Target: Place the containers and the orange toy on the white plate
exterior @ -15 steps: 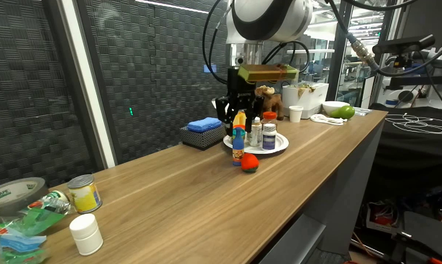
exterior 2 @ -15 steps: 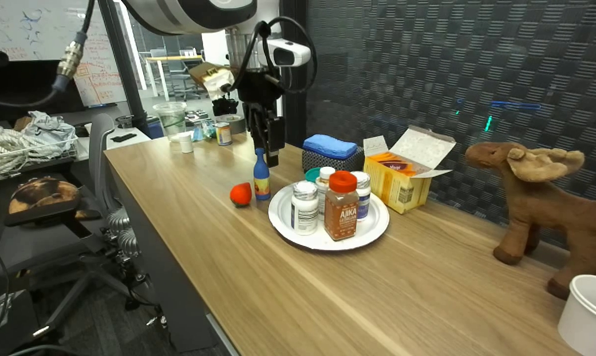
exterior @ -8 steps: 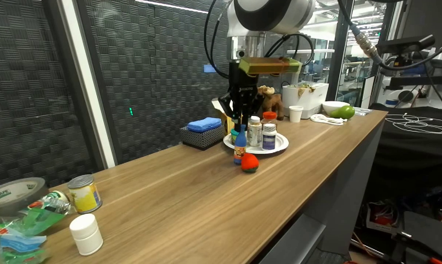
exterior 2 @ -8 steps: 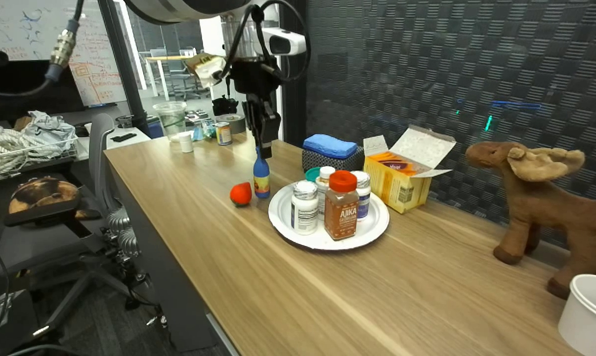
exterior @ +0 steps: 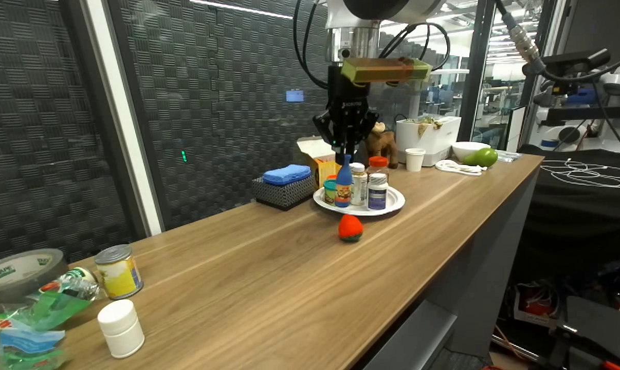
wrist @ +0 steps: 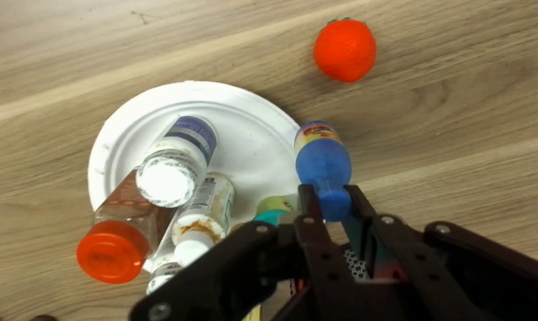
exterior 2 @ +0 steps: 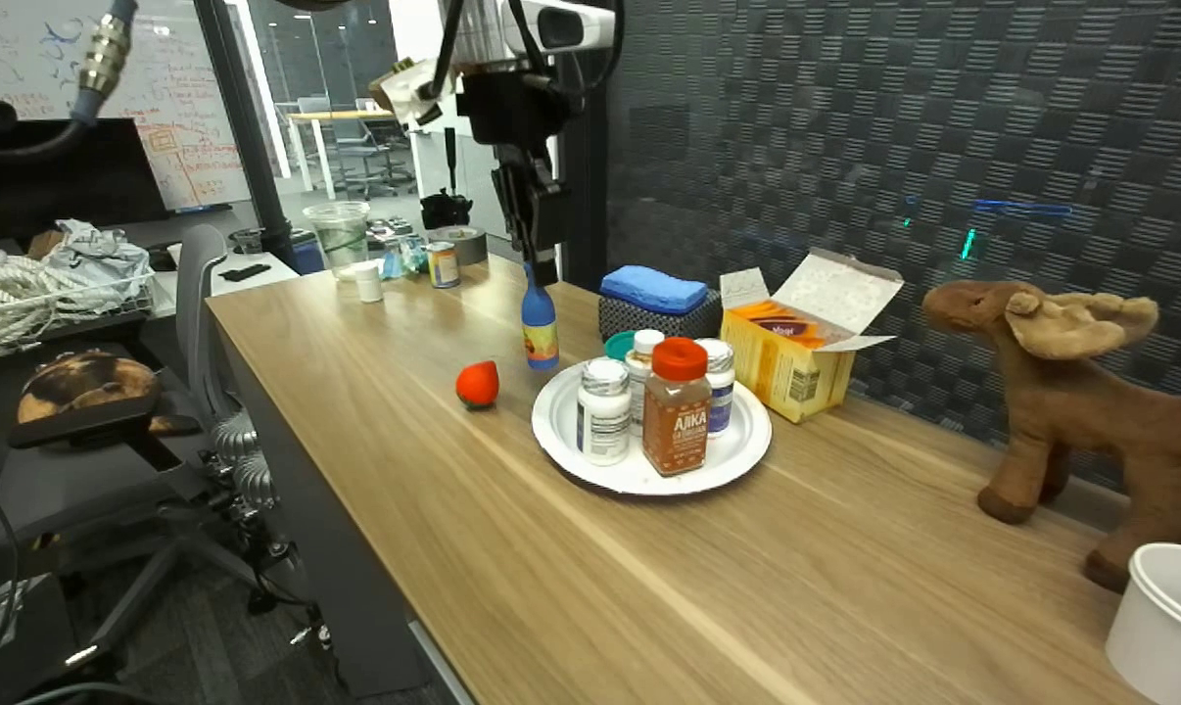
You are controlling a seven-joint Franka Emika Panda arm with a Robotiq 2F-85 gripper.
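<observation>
My gripper (wrist: 331,198) is shut on the cap and neck of a blue bottle (wrist: 323,162), which hangs upright off the table beside the rim of the white plate (wrist: 260,147). On that plate stand several containers: a white bottle with a purple-blue label (wrist: 192,133), a stained white bottle (wrist: 208,200), a red-lidded jar (exterior 2: 677,416), another white bottle (exterior 2: 719,392) and a teal-lidded cup (exterior: 330,191). Fingers partly cover the cup in the wrist view. The orange toy (wrist: 345,50), red-orange with green at one end, lies on the wood apart from the plate, seen in both exterior views too.
Behind the plate are an opened yellow box (exterior 2: 791,377) and a dark patterned box (exterior: 284,191) topped by a blue cloth (exterior: 287,174). A plush moose (exterior 2: 1090,401) and a white cup (exterior 2: 1173,627) stand farther along. A white jar (exterior: 121,329) and a can (exterior: 119,272) occupy the opposite end.
The fingers have closed round the blue bottle's top. The bottle has risen from the table with the arm and shifted away from the orange toy, which stays where it was.
</observation>
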